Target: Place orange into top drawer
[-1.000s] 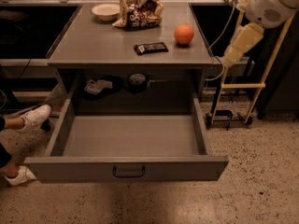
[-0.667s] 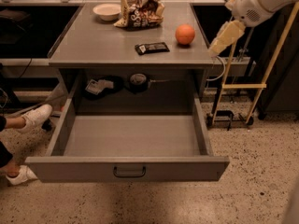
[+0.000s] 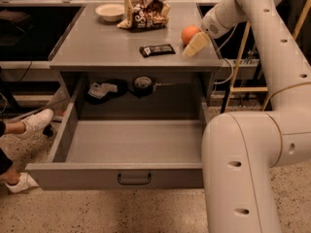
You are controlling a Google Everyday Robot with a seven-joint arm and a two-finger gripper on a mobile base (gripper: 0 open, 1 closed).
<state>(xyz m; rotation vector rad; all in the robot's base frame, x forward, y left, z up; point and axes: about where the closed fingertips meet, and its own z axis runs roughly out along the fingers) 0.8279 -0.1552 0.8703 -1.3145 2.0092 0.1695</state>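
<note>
**Orange on the table, drawer pulled out**

The orange (image 3: 190,34) sits on top of the grey table (image 3: 97,42), close to the right edge. The gripper (image 3: 196,44) is just beside the orange, on its right and a little to the front, low over the table top. I cannot tell if it touches the orange. I also cannot tell how far the gripper is open, but it does not have hold of anything. The big white arm (image 3: 272,57) comes in from the right of the orange.

A dark snack bar (image 3: 157,49) lies flat to the left of the orange. A crinkly snack bag (image 3: 145,14) stands behind and left of the orange. A white bowl (image 3: 110,11) is farther left, past the bag.

The top drawer (image 3: 87,176) is below and in front of the orange. It is pulled out wide and its grey floor shows. Far down and left of the orange, two white shoes (image 3: 36,122) are on the floor.
</note>
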